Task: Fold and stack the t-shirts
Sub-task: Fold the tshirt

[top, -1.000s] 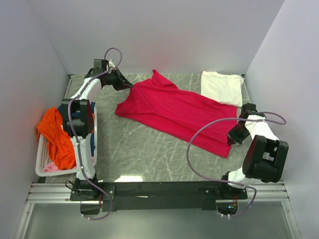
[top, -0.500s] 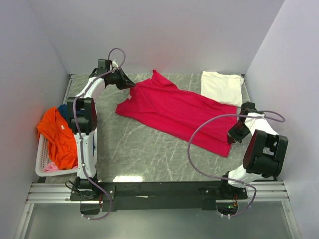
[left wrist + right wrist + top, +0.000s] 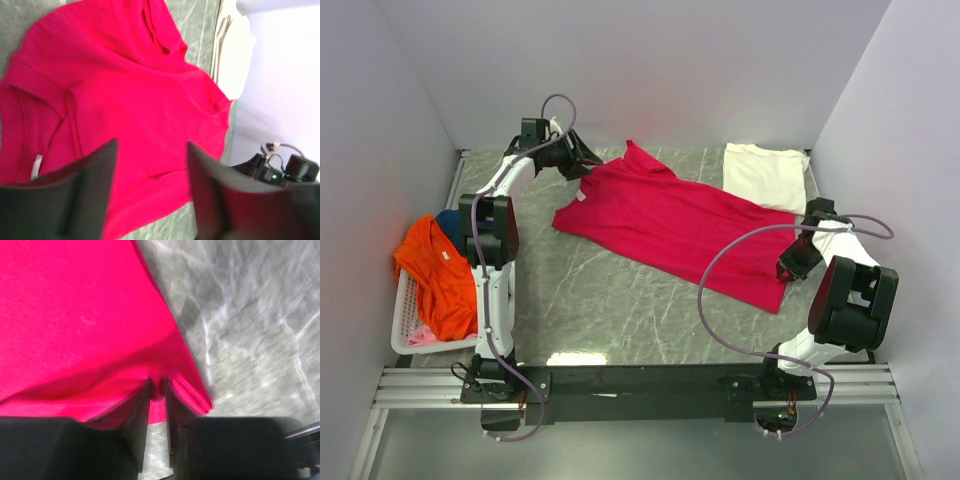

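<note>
A crimson-pink t-shirt lies spread flat and diagonal across the table. Its white neck label shows in the left wrist view. My left gripper hovers open over the shirt's far left corner; in its wrist view the gripper has nothing between its fingers. My right gripper sits at the shirt's near right hem. There the gripper pinches a small fold of crimson cloth between nearly closed fingertips. A folded cream-white t-shirt rests at the back right.
A white slatted basket stands at the left table edge. An orange t-shirt hangs over its rim, with navy cloth and pale pink cloth beside it. Grey walls close in on three sides.
My left gripper has opened and let go of the shirt's far left corner, which now lies flat. My right gripper has shifted slightly toward the back, still on the hem.
</note>
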You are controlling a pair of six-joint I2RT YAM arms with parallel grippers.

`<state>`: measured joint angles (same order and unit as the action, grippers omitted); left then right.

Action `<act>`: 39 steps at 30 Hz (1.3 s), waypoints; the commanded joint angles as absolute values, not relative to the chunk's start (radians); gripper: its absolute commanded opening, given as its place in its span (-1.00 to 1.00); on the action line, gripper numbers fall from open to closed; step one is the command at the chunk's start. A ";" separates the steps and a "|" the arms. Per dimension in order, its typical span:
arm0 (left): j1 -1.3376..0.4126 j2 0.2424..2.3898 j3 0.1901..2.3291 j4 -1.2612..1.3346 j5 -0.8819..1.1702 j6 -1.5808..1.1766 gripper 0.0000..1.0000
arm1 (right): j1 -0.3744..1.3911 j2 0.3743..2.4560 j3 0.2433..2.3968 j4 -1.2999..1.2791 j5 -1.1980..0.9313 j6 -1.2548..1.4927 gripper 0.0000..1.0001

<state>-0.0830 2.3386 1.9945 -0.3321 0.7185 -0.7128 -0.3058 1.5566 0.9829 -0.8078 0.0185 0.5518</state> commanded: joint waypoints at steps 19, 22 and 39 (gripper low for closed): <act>-0.083 1.819 1.361 -0.330 0.419 -0.537 0.57 | -0.128 1.382 0.989 -0.799 -0.017 0.532 0.20; -0.083 1.827 1.313 -0.308 0.455 -0.560 0.56 | -0.066 1.426 0.973 -0.769 -0.046 0.574 0.19; -0.080 1.990 1.333 -0.298 0.359 -0.540 0.60 | -0.040 1.581 0.870 -0.738 -0.034 0.643 0.19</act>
<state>-0.0807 1.9770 1.2892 -0.2779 0.4473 -0.5945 -0.0387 1.5631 0.8772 -0.7406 -0.0689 0.6186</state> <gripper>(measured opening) 0.792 0.597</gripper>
